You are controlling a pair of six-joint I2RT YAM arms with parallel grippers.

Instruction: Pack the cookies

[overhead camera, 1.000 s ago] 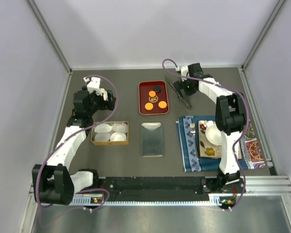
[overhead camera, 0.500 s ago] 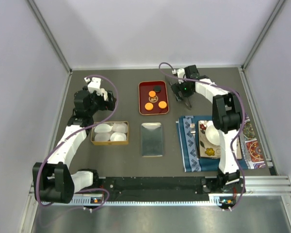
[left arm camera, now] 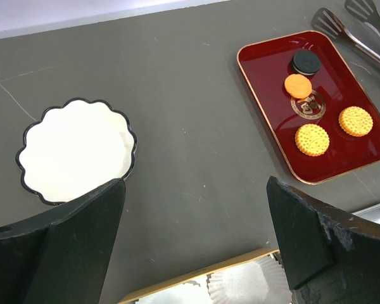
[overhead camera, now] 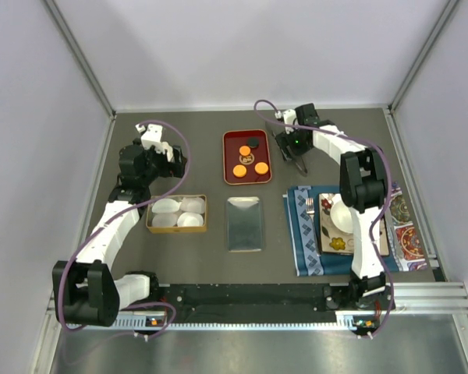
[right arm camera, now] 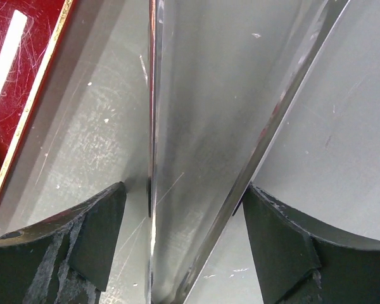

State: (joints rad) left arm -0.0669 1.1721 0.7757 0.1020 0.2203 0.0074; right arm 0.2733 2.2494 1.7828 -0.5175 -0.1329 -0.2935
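Nearest the arm bases, low in the middle of the overhead view, a silver tray is seen. A gold box of white paper cups sits to its left. Above that box, at the left of the frame, the left gripper is held fully spread over the table, with nothing in it.

Farther back, in the upper middle, the cookies are found on the red tray, three orange and one black. None is packed yet. Just right of that tray lie the metal tongs. The right gripper is set astride them, its fingers spread to either side of both arms. A sliver of gap shows at the left finger, so no firm hold is judged to be made yet.

The step in hand is taken to be the pickup of the tongs. It would be done well if both arms are caught squarely between the pads, well back from the scoop ends. Only a light squeeze is called for, so that the tongs are neither clamped shut nor twisted on the slick table. A level lift is advised, kept clear of the red tray's rim, lest the cookies be jolted.
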